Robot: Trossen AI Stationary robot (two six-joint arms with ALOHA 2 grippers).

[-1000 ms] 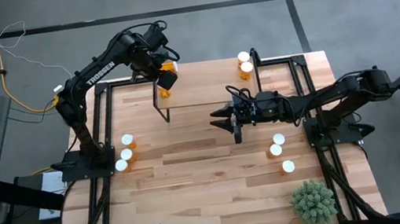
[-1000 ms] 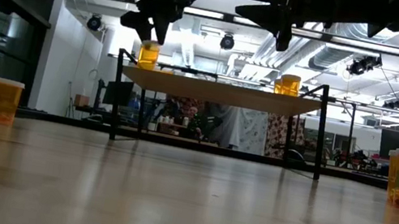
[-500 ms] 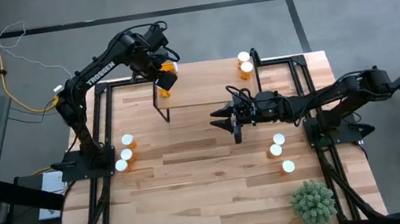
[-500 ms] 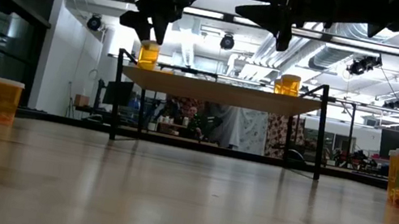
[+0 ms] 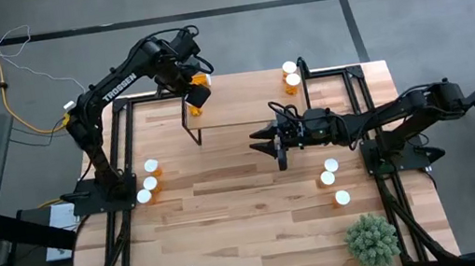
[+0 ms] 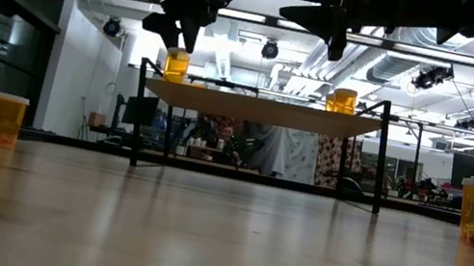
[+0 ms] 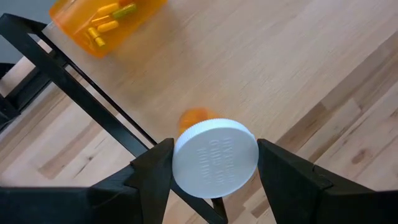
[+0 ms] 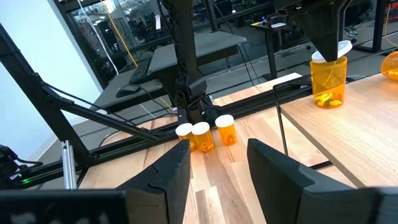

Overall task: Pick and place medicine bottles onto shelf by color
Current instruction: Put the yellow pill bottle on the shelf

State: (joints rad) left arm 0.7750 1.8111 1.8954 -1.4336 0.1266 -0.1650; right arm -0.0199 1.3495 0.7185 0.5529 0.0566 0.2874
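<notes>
Left hand (image 7: 214,177): two dark fingers (image 7: 152,177) sit either side of a round white cap (image 7: 216,158), touching it at both edges. Cap has embossed lettering, too blurry to read. Bit of orange bottle body (image 7: 195,117) shows just past the cap rim. Below: light-wood shelf (image 7: 261,68) w/ a thin black frame bar (image 7: 87,93) running along its edge. 2nd orange pill bottle (image 7: 102,22) w/ yellow capsules and a green one inside lies on its side near that edge, apart from the held one.
</notes>
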